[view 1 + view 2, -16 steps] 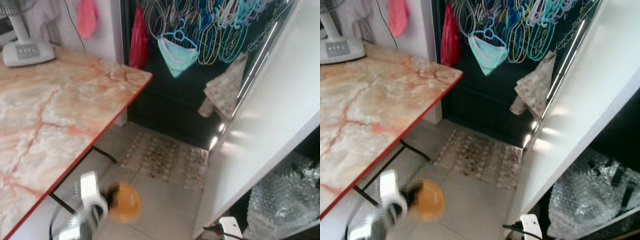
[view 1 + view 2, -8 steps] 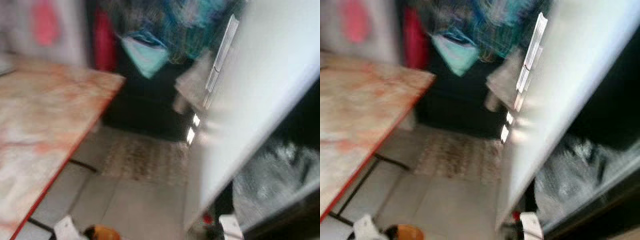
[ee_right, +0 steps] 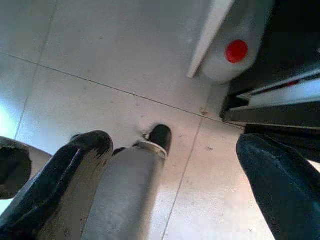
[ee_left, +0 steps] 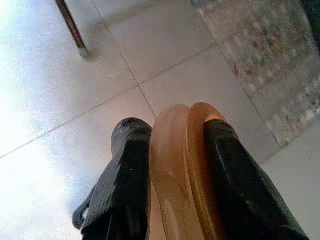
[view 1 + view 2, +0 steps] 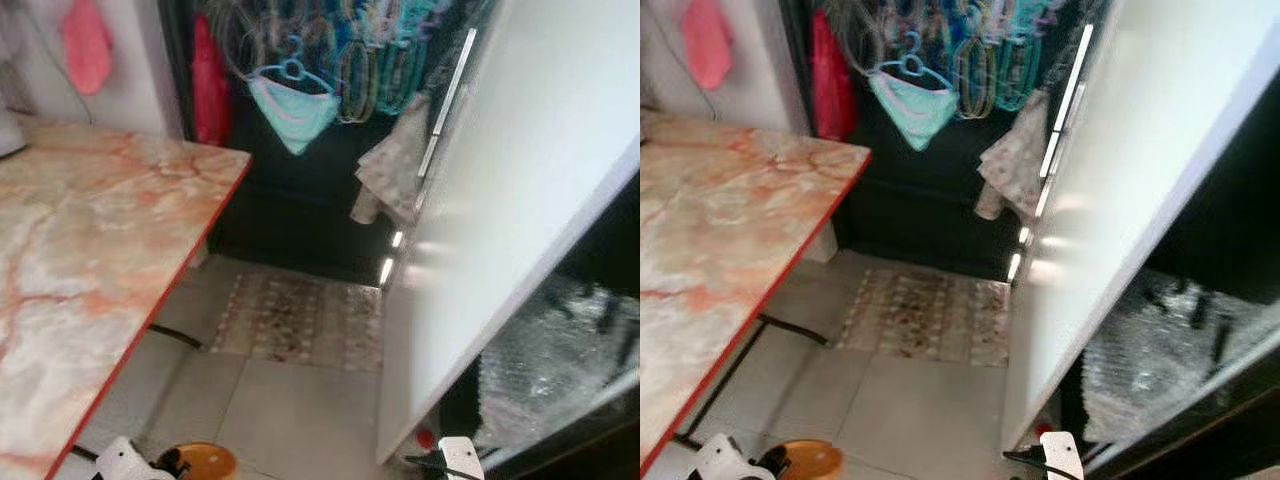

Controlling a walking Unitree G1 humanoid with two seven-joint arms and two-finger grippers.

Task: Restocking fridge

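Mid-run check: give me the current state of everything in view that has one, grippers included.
Fridge door: swung open.
Left gripper: shut on orange item, low above the floor.
Right gripper: open, holding nothing, above the floor tiles.
Bottle with red cap: capped, by the door's bottom edge.
Marble table: bare where visible except for the fan's base at the far left.

The counter [image 5: 90, 260] is seen at left, the open fridge door [image 5: 510, 200] at right, a floor mat [image 5: 300, 318] between, hangers [image 5: 340, 60] behind.
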